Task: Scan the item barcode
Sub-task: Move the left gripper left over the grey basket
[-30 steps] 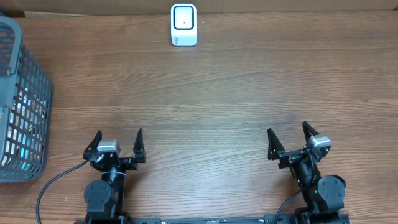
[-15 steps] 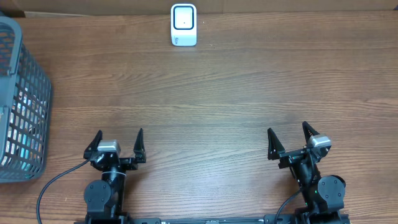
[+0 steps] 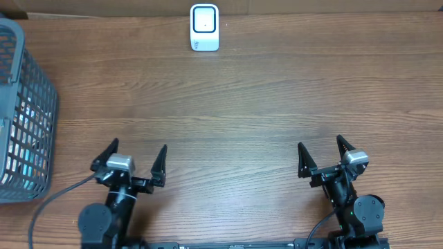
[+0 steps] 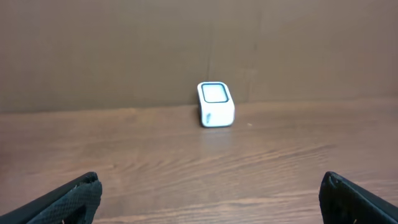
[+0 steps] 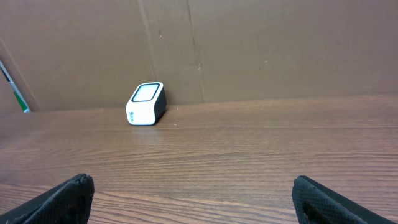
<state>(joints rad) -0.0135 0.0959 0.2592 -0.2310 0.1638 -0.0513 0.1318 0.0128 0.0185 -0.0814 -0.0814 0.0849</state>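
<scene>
The left claw [image 3: 139,145] and right claw [image 3: 320,142] are spread and empty at the worktop's [image 3: 242,97] near edge. The item [image 3: 24,135] sits in the basket [image 3: 41,83] at the left edge. It is probably light, crushable packaging, so pinch one edge and leave the barcode uncovered.

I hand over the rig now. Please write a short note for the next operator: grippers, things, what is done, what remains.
Left gripper: open, empty, at the near edge of the table.
Right gripper: open, empty, same edge.
Scanner: upright at the far edge, centre, nothing before it.
Basket: grey, at the left edge; items show through its mesh, too unclear to identify.
Done: nothing; no item is picked.
Left: take an item from the basket, probably with the left arm, which is nearer, and show its barcode to the scanner.
</scene>
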